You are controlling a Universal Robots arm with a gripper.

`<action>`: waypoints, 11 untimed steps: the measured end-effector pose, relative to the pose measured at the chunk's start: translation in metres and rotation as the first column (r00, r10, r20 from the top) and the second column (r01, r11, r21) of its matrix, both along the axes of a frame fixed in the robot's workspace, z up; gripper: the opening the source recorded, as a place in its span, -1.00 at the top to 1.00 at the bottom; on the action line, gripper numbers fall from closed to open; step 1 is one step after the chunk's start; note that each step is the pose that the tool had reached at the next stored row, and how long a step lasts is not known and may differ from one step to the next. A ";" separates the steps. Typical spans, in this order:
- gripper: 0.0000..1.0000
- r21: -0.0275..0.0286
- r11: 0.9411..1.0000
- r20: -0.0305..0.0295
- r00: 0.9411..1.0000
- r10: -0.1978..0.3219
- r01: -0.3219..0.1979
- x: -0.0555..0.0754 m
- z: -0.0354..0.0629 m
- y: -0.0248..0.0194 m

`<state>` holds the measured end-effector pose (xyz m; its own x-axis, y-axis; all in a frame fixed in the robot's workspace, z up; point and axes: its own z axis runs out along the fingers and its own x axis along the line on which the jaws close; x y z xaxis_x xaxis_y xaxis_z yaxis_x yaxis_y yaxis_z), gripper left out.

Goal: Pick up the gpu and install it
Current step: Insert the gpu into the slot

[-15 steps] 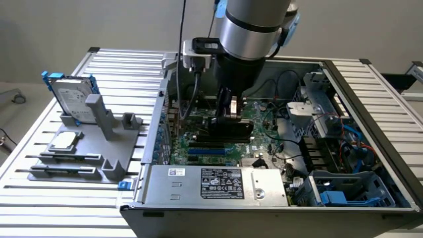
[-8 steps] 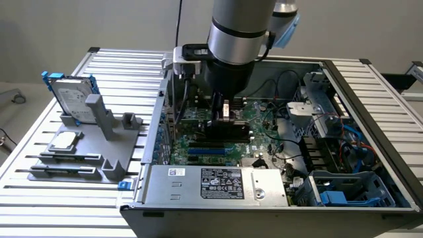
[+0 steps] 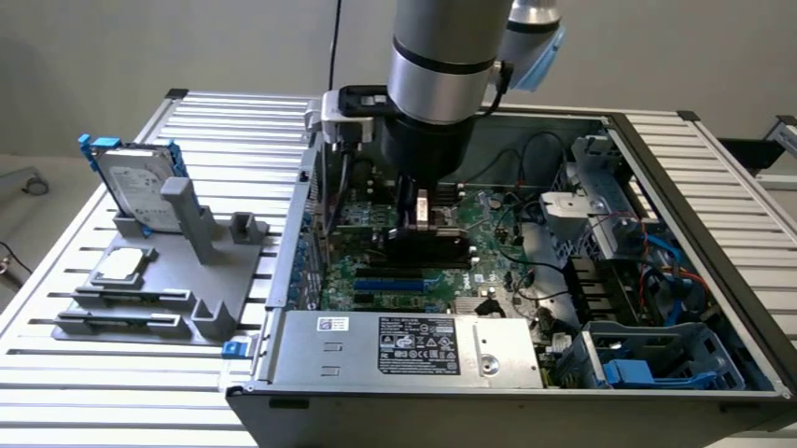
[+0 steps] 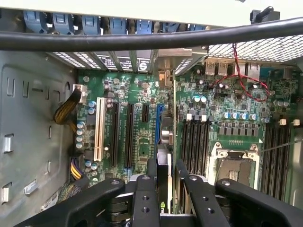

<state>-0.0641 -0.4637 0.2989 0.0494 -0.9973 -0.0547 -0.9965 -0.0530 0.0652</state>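
Black fingers (image 4: 145,198) of the gripper (image 4: 165,165) fill the nearest part of the wrist view. They are clamped on the two flat faces of the gpu (image 4: 164,184), which stands on edge between them.

Around the jaws on all sides is the open computer case (image 3: 678,191), lying on a slatted table (image 3: 100,373). The arm reaches straight down into it. Under the jaws lies the green motherboard (image 4: 137,127). The power supply (image 3: 412,347) sits near the jaws, against the case wall.

From the exterior view the gpu (image 3: 430,247) shows as a dark block directly below the gripper (image 3: 424,217), low over the board. Its long axis runs parallel to the long expansion slots. Its lower edge lines up closely with the blue slot (image 4: 158,123), which runs out from under the fingertips. I cannot tell whether the card's edge has entered that slot or only hangs just above it.

Well apart from the jaws, outside the case on the exterior view's left, a grey holder (image 3: 174,271) carries a hard drive (image 3: 131,187) in a blue frame and a small square chip (image 3: 121,266).
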 end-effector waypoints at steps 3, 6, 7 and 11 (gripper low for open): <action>0.47 0.000 1.000 0.000 1.000 -0.015 0.015 -0.001 -0.0021 0.0000; 0.47 0.000 1.000 0.000 1.000 -0.030 0.030 -0.001 -0.0038 -0.0002; 0.47 0.000 0.999 0.000 0.999 -0.032 0.032 -0.001 -0.0042 -0.0004; 0.47 -0.002 0.999 0.000 0.999 -0.033 0.033 -0.002 -0.0069 -0.0009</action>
<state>-0.0659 -0.4646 0.2919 0.0168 -0.9984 -0.0532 -0.9977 -0.0202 0.0652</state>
